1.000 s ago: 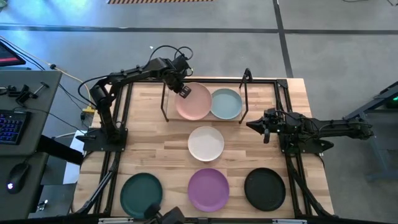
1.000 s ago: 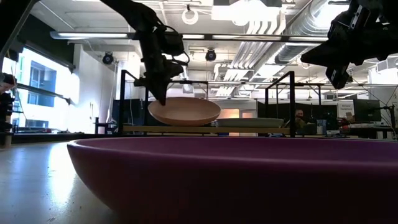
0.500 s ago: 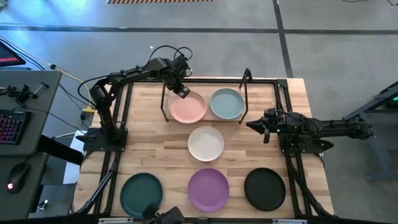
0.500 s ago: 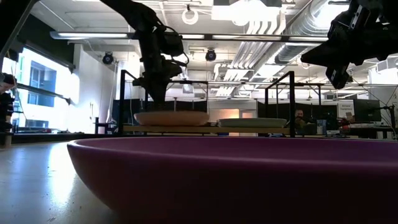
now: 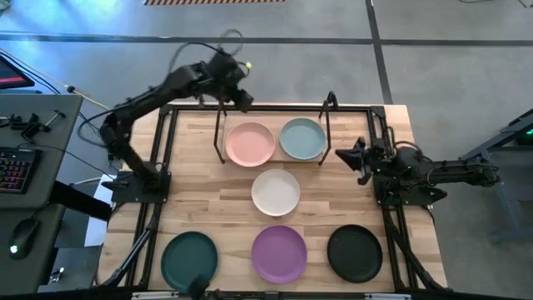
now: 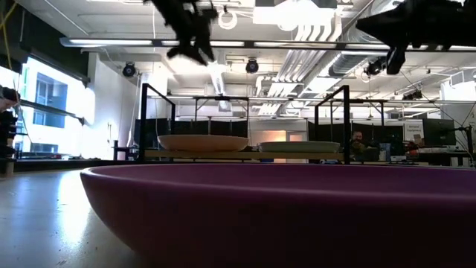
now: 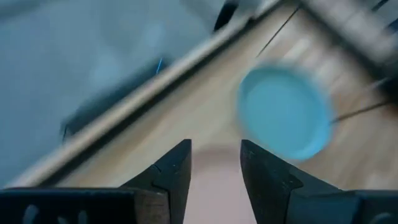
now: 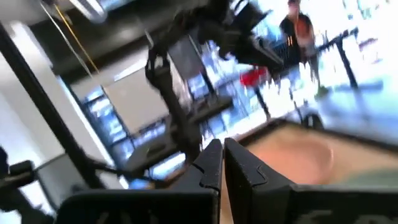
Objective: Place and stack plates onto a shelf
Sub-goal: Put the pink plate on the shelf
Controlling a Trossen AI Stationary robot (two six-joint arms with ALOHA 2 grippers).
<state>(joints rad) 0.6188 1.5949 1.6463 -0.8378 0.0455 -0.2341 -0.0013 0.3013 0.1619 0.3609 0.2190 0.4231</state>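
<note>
The pink plate [image 5: 251, 143] rests flat on its base on the left half of the shelf [image 5: 275, 123]. The pale blue-grey plate [image 5: 302, 138] rests beside it on the right half. Both show on the shelf board in the low view, the pink plate [image 6: 202, 142] and the blue-grey plate [image 6: 301, 147]. The white plate [image 5: 276, 192] lies on the table in front of the shelf. The dark teal [image 5: 189, 258], purple [image 5: 279, 253] and black [image 5: 354, 252] plates lie along the near edge. My left gripper [image 7: 214, 167] is open and empty, high above the shelf's far left corner [image 5: 237, 93]. My right gripper [image 5: 343, 156] is shut and empty, right of the shelf.
The shelf's black upright rods [image 5: 327, 108] stand at its ends. A black rail frame [image 5: 379, 133] runs round the tabletop. A desk with a keyboard [image 5: 17, 167] stands left of the table. A person [image 8: 298, 31] stands in the room beyond.
My left gripper has set the pink plate down flat on the shelf's left half, let go of it, and risen quickly up and toward the far edge. The plate has gone from tilted and lifted to level on the board. My right gripper has risen slightly.
</note>
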